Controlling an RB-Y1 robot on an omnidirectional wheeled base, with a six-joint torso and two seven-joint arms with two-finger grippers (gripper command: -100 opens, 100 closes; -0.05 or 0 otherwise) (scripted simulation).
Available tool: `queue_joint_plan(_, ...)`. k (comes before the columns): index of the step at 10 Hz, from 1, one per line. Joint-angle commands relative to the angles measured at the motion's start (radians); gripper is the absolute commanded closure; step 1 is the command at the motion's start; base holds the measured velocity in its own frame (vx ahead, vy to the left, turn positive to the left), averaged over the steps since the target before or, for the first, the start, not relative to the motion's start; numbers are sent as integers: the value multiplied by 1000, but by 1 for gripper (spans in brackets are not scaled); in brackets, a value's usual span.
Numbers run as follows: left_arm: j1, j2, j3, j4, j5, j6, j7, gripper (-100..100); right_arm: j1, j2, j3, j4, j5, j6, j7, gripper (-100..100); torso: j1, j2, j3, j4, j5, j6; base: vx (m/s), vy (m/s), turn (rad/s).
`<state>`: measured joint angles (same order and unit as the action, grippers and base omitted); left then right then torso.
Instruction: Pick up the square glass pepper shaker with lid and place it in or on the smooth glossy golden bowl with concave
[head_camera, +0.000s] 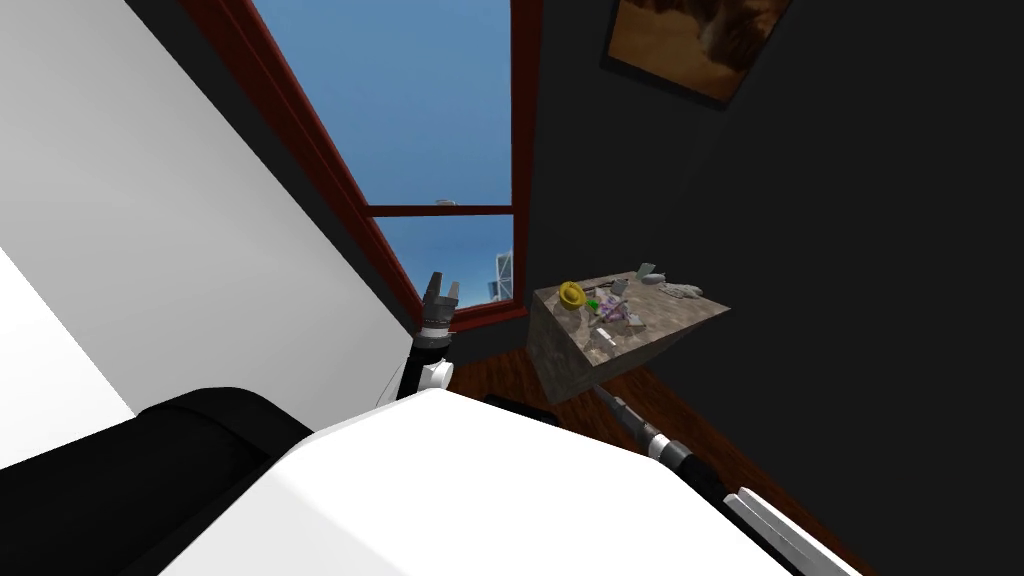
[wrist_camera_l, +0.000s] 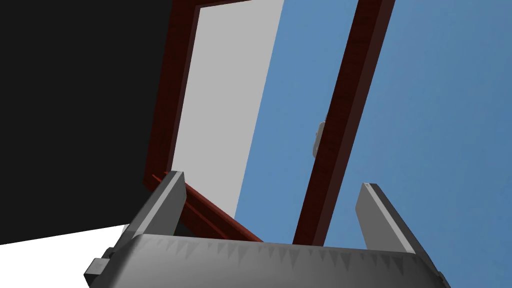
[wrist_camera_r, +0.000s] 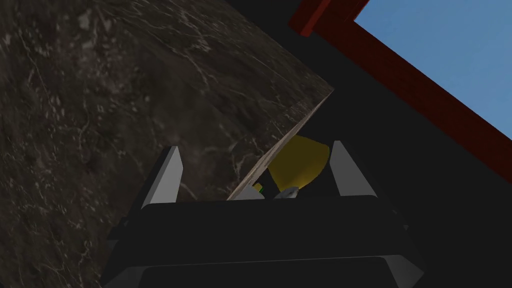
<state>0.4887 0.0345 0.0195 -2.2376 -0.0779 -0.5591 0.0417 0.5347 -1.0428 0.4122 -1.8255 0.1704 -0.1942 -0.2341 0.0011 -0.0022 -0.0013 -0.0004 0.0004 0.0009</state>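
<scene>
Head view, centre frame: pepper shaker indistinguishable among clutter (head_camera: 612, 312) beside yellow bowl (head_camera: 571, 294) on marbled tabletop (head_camera: 668, 322). Below its edge, right hand (wrist_camera_r: 255, 145), fingers apart, risking a knock on rising; left hand (head_camera: 444, 283) likewise apart.

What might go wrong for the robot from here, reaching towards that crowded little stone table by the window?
1. The right claw, open, is low and close to the side of the stone table, so rising could clip the top edge.
2. The yellow bowl stands near the table's corner, where a nudge might push it off.
3. Small items crowd together beside the bowl, so the claw may knock neighbours while grabbing one.
</scene>
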Motion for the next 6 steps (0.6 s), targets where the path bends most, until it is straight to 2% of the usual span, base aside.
queue_joint_plan(1,0,0,0,0,0,0,0,0,-7,-50,15,42,0,-9,-6,-100,0,0,0,0,0,0,33,21,182)
queue_joint_plan(2,0,0,0,0,0,0,0,0,-7,-69,15,42,0,-9,-6,-100,0,0,0,0,0,-1,29,10,66)
queue_joint_plan(3,0,0,0,0,0,0,0,0,-7,-105,26,68,2,-13,-5,-100,0,0,0,0,0,0,35,16,140)
queue_joint_plan(4,0,0,0,0,0,0,0,0,-7,-116,26,68,2,-13,-5,-100,0,0,0,0,0,0,28,11,66)
queue_joint_plan(6,0,0,0,0,0,0,0,0,-9,-187,45,117,5,-26,0,-100,0,0,0,0,0,-1,45,29,196)
